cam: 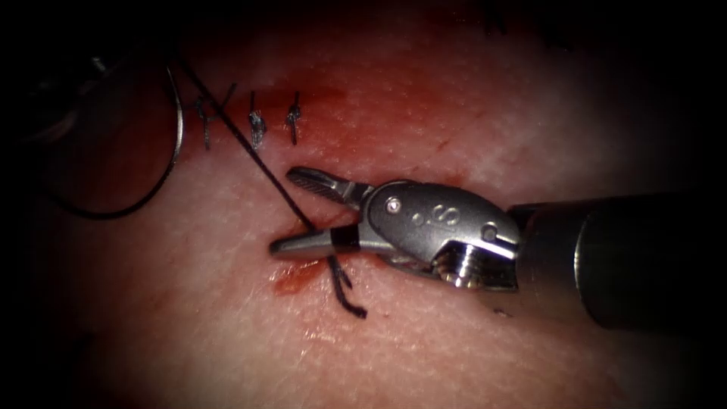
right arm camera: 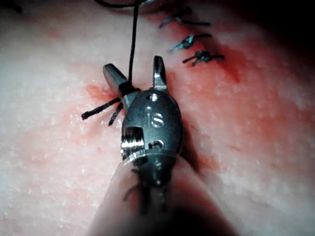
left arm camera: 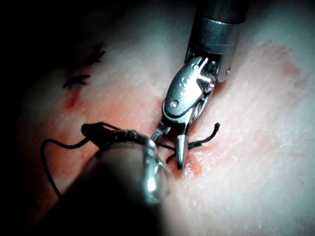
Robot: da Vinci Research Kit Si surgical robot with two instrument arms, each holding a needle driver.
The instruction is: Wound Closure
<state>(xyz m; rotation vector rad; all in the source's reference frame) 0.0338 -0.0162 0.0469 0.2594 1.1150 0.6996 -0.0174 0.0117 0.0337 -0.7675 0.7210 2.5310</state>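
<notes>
- The thread (cam: 250, 151) runs as a taut dark line from the upper left of the endoscope picture down to the middle, where it enters the tissue (cam: 469, 113).
- Two short cut ends of thread (cam: 344, 291) stick out of the tissue just below that spot, beside a small patch of red fluid (cam: 288, 282).
- The right tool (cam: 303, 212) comes in from the right; its jaws are spread wide, one on each side of the thread, holding nothing.
- The needle (cam: 179, 125) shows as a thin curved line at the upper left, near three finished stitches (cam: 256, 125).
- The left tool (left arm camera: 147, 162) shows in its own wrist view; whether its jaws are open cannot be told.
</notes>
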